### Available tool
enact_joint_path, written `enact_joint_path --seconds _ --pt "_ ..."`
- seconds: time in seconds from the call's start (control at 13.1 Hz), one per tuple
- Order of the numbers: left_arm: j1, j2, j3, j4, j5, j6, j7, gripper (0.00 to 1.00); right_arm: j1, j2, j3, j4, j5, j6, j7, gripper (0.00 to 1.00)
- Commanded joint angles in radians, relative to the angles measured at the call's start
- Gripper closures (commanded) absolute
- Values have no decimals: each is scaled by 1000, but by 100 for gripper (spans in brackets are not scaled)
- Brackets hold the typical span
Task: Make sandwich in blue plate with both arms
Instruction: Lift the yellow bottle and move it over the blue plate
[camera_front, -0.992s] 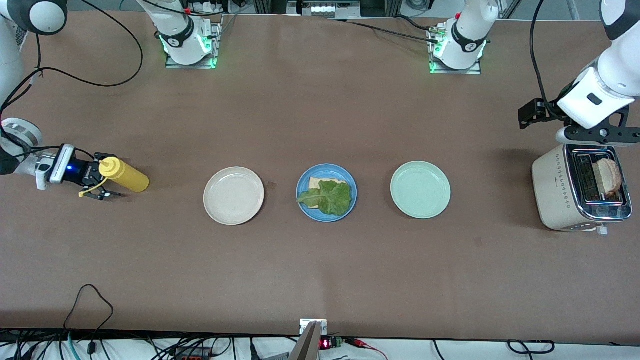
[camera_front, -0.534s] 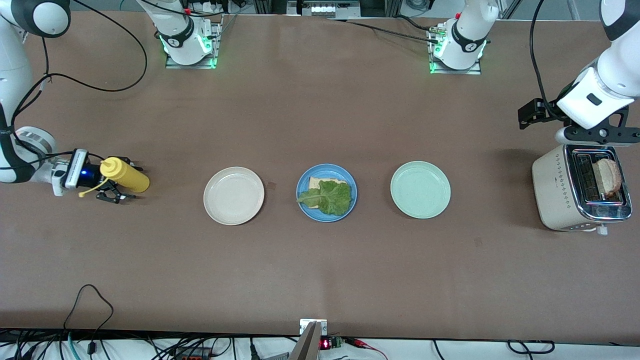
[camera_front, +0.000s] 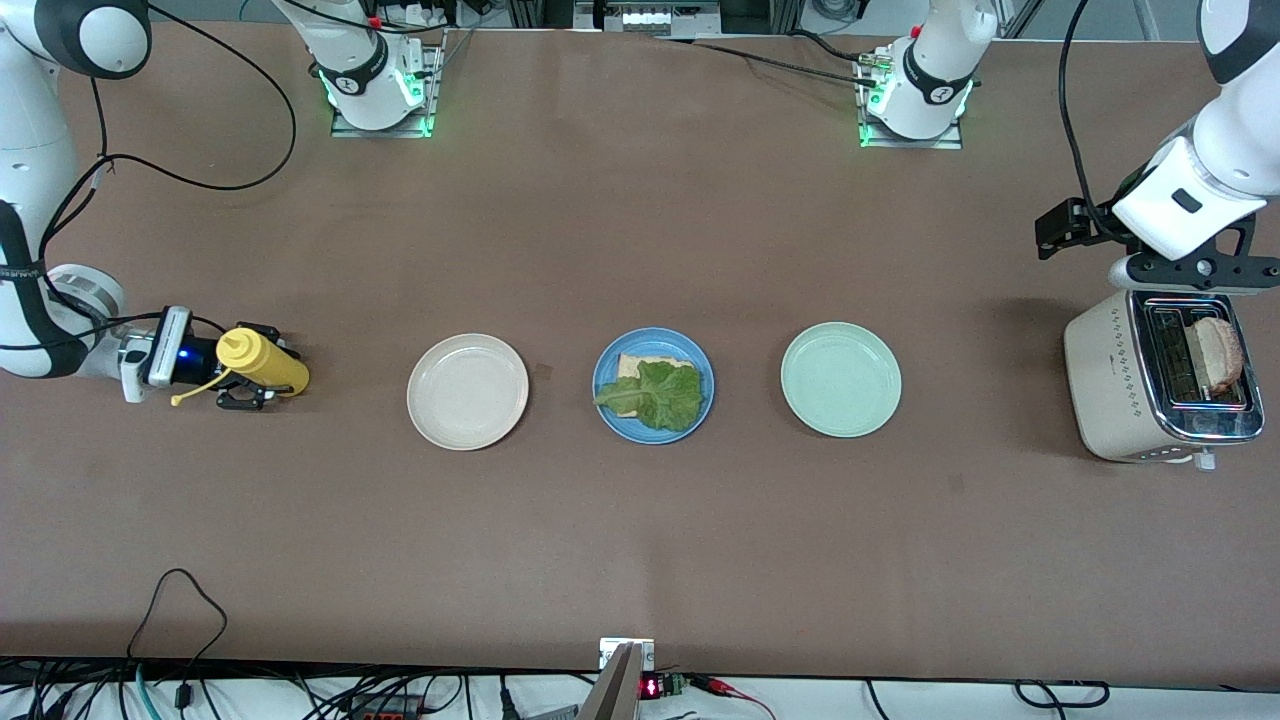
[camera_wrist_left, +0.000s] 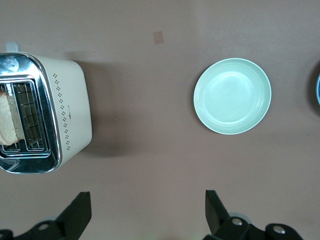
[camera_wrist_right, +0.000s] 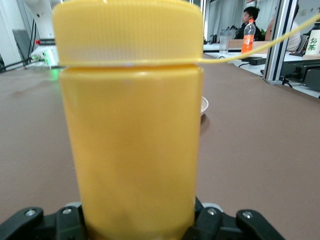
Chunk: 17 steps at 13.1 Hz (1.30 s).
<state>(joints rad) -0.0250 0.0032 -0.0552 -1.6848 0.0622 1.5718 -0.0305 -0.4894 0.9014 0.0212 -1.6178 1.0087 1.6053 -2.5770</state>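
The blue plate (camera_front: 605, 370) lies mid-table with one bread slice (camera_front: 640, 362) and a green lettuce leaf (camera_front: 660, 395) on top of it. A second bread slice (camera_front: 1218, 355) stands in a toaster slot, and also shows in the left wrist view (camera_wrist_left: 7, 120). My right gripper (camera_front: 250, 378) is closing on a yellow squeeze bottle (camera_front: 265, 362) near the right arm's end of the table; the bottle fills the right wrist view (camera_wrist_right: 130, 130). My left gripper (camera_front: 1195, 268) hangs open and empty beside the toaster (camera_front: 1110, 380), its fingers spread wide in the left wrist view (camera_wrist_left: 145, 217).
A cream-white plate (camera_front: 467, 391) lies between the bottle and the blue plate. A pale mint-green plate (camera_front: 840, 379) lies between the blue plate and the toaster, and shows in the left wrist view (camera_wrist_left: 232, 96). Black cables hang off both arms.
My right gripper has moved in to the yellow bottle and is closing on it. The left arm has not moved.
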Motion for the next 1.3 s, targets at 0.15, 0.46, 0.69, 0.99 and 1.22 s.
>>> enact_joint_path --seconds 0.15,0.46,0.69,0.99,1.22 --pt "3 8 -6 11 7 -10 -2 0 155 -177 0 -4 -125 126 147 92" --pt "2 12 -6 11 7 -10 -2 0 310 -305 2 -16 -254 287 351 92" --pt "2 14 -6 11 7 -9 -2 0 438 -373 2 -24 -333 375 568 91" --pt "2 14 -6 11 7 -10 -2 0 593 -420 2 -28 -514 436 898 90" --pt "2 14 -6 11 7 -9 -2 0 733 -423 0 -28 -681 525 1136 90"
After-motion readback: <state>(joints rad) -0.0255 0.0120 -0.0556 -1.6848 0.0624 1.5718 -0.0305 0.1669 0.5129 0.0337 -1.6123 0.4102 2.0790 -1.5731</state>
